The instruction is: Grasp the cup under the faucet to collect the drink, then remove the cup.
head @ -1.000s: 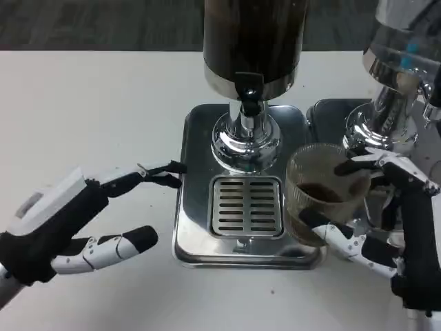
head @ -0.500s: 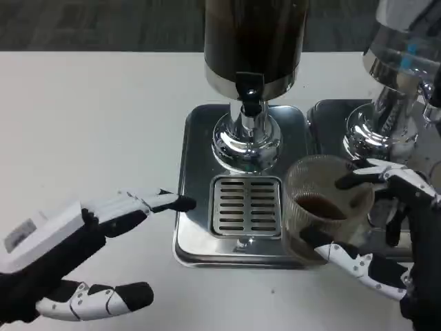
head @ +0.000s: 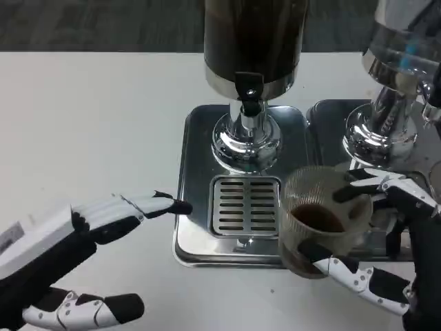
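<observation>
- At the lower right of the head view, the right hand [head: 386,241] holds the ribbed glass cup [head: 318,215], fingers on both sides so it stays level.
- The cup has dark drink inside and sits to the right of the slotted drip grate [head: 246,206], away from the black faucet [head: 249,93]. I think it is being taken away.
- At the lower left, the left hand [head: 62,258] holds nothing, fingers apart, fingertips by the steel tray [head: 196,138].
</observation>
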Action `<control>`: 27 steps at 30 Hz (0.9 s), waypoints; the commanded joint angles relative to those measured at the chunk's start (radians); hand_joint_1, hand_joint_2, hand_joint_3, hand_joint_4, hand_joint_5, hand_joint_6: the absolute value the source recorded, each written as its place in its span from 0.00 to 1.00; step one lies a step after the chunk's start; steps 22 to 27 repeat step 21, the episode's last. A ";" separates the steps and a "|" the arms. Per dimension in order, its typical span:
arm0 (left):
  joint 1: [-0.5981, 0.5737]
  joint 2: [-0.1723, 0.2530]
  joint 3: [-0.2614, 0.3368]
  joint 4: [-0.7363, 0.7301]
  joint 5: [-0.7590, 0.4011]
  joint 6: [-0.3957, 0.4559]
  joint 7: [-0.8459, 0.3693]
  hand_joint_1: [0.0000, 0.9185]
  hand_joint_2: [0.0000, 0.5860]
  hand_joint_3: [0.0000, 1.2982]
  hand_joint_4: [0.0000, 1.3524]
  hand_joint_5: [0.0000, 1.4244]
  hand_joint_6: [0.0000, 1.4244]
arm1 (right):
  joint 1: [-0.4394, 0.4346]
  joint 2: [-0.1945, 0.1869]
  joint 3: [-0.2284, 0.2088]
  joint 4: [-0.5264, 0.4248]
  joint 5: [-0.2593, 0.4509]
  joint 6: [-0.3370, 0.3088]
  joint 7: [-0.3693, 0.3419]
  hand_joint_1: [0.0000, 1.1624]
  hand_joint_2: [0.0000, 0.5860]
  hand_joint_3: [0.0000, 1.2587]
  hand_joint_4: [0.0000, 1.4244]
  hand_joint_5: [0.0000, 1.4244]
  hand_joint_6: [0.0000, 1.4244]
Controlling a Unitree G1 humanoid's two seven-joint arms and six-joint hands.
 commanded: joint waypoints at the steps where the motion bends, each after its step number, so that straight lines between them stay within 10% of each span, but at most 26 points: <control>1: 0.006 0.023 -0.004 -0.013 -0.013 -0.005 -0.002 0.00 0.25 0.14 0.13 0.10 0.13 | 0.002 0.009 -0.006 -0.036 0.020 -0.040 -0.010 0.76 0.26 0.54 0.55 0.68 0.91; 27: 0.013 0.028 -0.008 -0.014 -0.022 -0.001 -0.004 0.00 0.25 0.14 0.13 0.10 0.13 | 0.006 0.012 -0.019 -0.044 0.018 -0.050 -0.015 0.76 0.26 0.54 0.55 0.69 0.91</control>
